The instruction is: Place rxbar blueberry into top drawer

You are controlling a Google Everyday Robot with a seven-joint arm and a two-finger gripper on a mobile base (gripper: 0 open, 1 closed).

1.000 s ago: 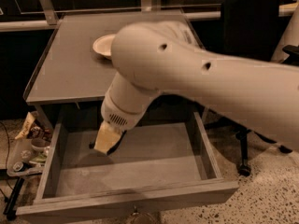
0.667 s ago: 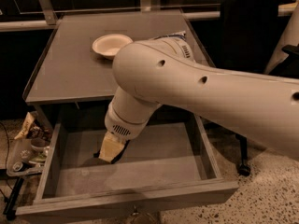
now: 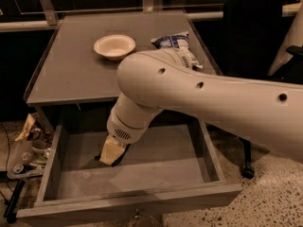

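Since one second ago your arm (image 3: pixel 203 96) sank lower in the view, so the pale bowl (image 3: pixel 114 46) stood fully uncovered and a blue-and-white chip bag (image 3: pixel 173 40) came into sight behind the arm. The gripper (image 3: pixel 111 154) went only a little deeper.

You had the gripper inside the open top drawer (image 3: pixel 142 198), at the left half of it, pointing down and a bit to the left, close above the flat bottom. Whether it touched the bottom, I could not tell. The fingers were clenched on the rxbar blueberry (image 3: pixel 101 157): a dark flat piece showed at both sides of the gripper's tip, the rest of it hidden by the gripper itself. So the bar was within the drawer's walls but in your grasp.

The drawer was pulled out far toward the camera, under the front edge of the grey surface (image 3: pixel 71 77). The bowl and the bag lay on that surface near its back, the bag just right of the bowl, apart from it. A dark chair (image 3: pixel 251 32) stood at the right, and some clutter (image 3: pixel 28 148) lay on the floor at the left.
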